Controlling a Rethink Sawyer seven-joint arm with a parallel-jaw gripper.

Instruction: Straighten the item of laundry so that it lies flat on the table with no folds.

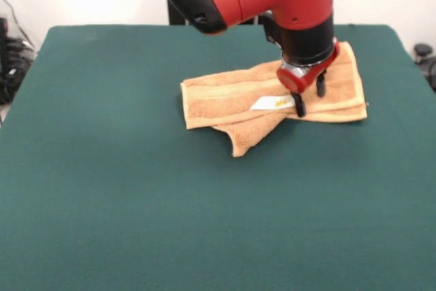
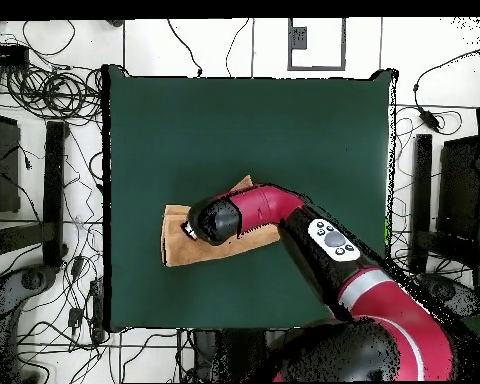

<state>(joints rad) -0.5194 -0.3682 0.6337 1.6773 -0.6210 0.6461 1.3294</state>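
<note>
The orange-tan towel [image 1: 231,97] lies folded over on itself near the middle of the dark green table [image 1: 136,189]. A crumpled flap [image 1: 246,134] sticks out toward the front, and the small white label [image 1: 272,103] faces up. My gripper [image 1: 309,100] points down over the towel's right half, just right of the label. Its two black fingers [image 1: 298,104] stand apart, tips at or just above the cloth, holding nothing. In the overhead view the arm's end [image 2: 214,220] covers the gripper and the middle of the towel [image 2: 179,245].
The red arm [image 2: 329,250] reaches across the table [image 2: 244,130] from the bottom right in the overhead view. Cables and dark equipment [image 2: 44,160] lie on the floor round the table. Dark gear [image 1: 10,59] stands past the table's left edge.
</note>
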